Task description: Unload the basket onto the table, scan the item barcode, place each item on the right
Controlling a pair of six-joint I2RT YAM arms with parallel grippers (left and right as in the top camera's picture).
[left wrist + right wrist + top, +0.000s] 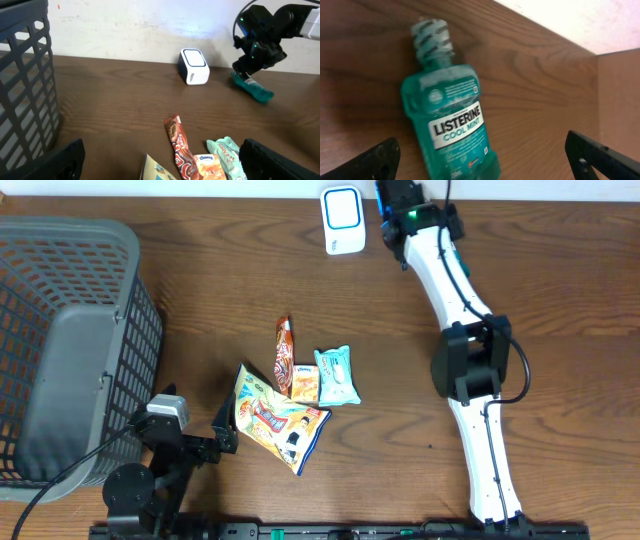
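- Mouthwash bottle (452, 120): teal, clear plastic, laid flat on the wooden table (545, 100) with its front label facing up. "LISTERINE COOL MINT" is read on the label. The capped neck is pointed away from the right wrist camera. The picture is slightly blurred.
- Scanner (194, 66): a small white box with a blue-rimmed face, stood upright at the table's far edge.
- From the left wrist camera, the bottle is seen near the scanner, to its right, not touching.

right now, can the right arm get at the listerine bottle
Probably yes: the right gripper hangs right over the Listerine bottle, which lies flat on the table, with its jaws open wide and nothing between them and the bottle.
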